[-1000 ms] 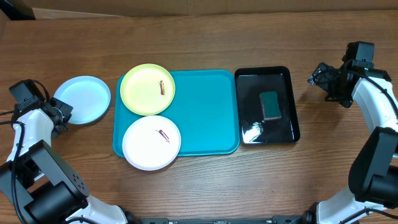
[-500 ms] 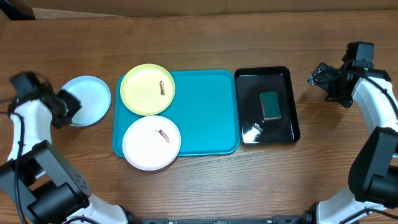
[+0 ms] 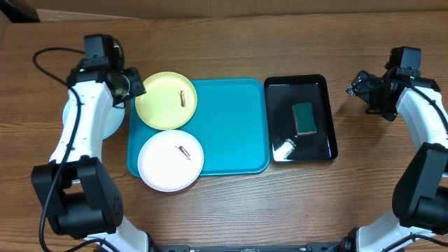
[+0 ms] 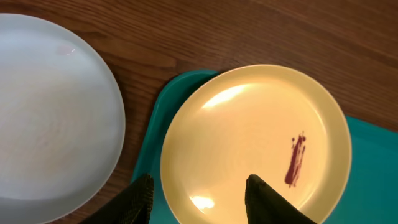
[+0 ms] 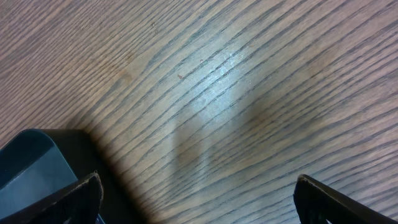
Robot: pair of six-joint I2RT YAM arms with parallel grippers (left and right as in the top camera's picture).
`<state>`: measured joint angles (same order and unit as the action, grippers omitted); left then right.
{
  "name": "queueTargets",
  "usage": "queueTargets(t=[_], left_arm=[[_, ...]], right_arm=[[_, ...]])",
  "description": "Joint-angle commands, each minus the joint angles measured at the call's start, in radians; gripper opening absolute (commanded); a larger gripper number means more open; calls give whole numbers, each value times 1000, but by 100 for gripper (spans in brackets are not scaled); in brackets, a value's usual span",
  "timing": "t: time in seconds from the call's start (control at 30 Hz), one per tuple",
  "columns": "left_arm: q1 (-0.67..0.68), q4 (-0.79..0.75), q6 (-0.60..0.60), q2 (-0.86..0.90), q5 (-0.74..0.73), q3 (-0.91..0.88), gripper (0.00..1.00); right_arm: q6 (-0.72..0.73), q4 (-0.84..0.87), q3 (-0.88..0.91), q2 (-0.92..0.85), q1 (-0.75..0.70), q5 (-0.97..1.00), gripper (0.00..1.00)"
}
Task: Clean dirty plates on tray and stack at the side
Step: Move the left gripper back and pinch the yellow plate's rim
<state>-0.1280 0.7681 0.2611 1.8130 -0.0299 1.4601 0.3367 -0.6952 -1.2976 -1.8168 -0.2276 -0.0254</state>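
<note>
Wood-grain table (image 3: 224,210), perhaps cardboard (image 3: 210,5) behind

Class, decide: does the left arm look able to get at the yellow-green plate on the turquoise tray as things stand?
Probably yes: the left pincer hangs open above the rim of the yellow-green plate, with nothing between them.

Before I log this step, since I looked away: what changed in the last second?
The left gripper swung from beside the pale blue plate up and right, to the yellow-green plate's left rim, open, holding nothing. Nothing was grasped, but the pale blue plate was released. The right gripper, white plate, turquoise tray, black tray and sponge stayed put.
</note>
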Motion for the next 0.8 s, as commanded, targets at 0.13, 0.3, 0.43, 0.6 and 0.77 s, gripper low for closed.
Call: queueTargets(t=[0.13, 0.3, 0.43, 0.6, 0.77], left_arm=[[6, -15, -30, 133, 67, -25, 49], [2, -17, -29, 197, 66, -25, 48], [2, -16, -29, 224, 53, -25, 34], [3, -14, -29, 219, 8, -17, 16], [5, -5, -29, 218, -81, -5, 4]], right_arm=[[4, 5, -22, 23, 2, 8, 100], [4, 5, -22, 23, 2, 8, 100], [4, 5, -22, 23, 2, 8, 100], [4, 5, -22, 23, 2, 8, 100], [4, 5, -22, 23, 2, 8, 100]])
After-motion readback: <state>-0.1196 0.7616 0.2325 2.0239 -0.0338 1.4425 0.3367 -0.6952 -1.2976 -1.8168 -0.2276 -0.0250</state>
